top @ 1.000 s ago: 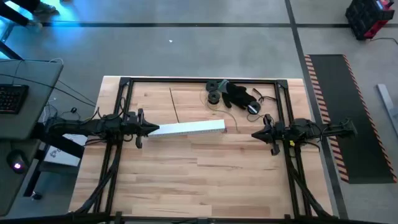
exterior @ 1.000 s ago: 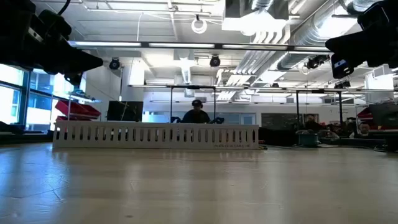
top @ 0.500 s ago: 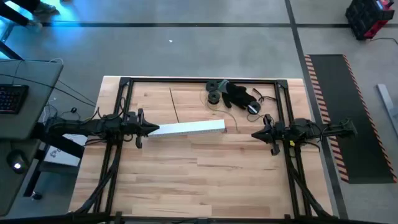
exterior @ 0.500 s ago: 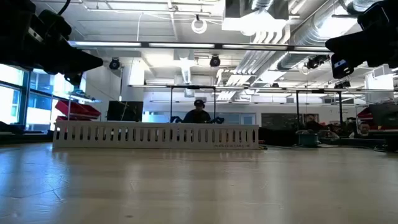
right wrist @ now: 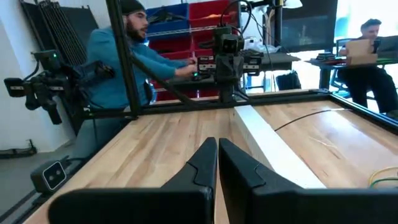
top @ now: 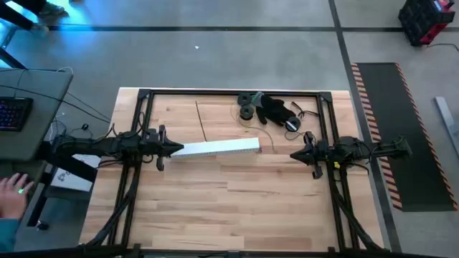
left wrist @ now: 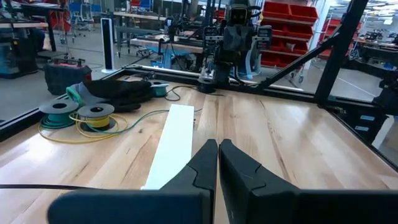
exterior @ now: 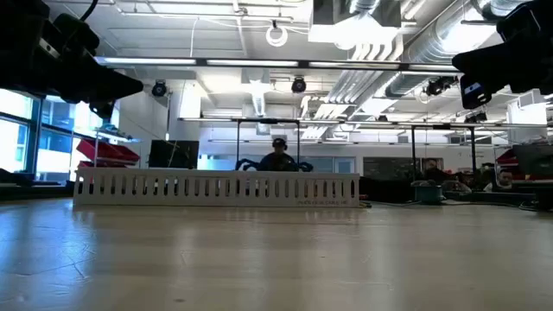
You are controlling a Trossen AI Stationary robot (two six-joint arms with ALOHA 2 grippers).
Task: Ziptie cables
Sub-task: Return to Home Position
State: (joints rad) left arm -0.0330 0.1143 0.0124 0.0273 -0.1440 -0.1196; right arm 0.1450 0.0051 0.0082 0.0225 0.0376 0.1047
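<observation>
one white slotted plastic duct [top: 219, 147]; your left gripper [top: 174, 149] at its end, right gripper [top: 294, 155] apart, both closed, empty; bare wood table [top: 229, 208] frontward.

The table [top: 237, 208], filling the middle of the high view, is showing pale jointed wood planks with a smooth, faintly satin finish. The white duct [top: 219, 148] lying across its centre is looking like smooth matt plastic, its side wall slotted in the low view. The frame [top: 229, 92] edging the table is reading as matt black metal tubing. The left gripper [left wrist: 218, 155] and the right gripper [right wrist: 217, 152] are showing dark, matt, moulded fingers. Near the table's upper edge, the wire spools [top: 247, 111] are carrying glossy plastic-coated wire beside a soft matt black glove [top: 276, 109]. The floor [top: 215, 54] is looking like smooth grey concrete.
</observation>
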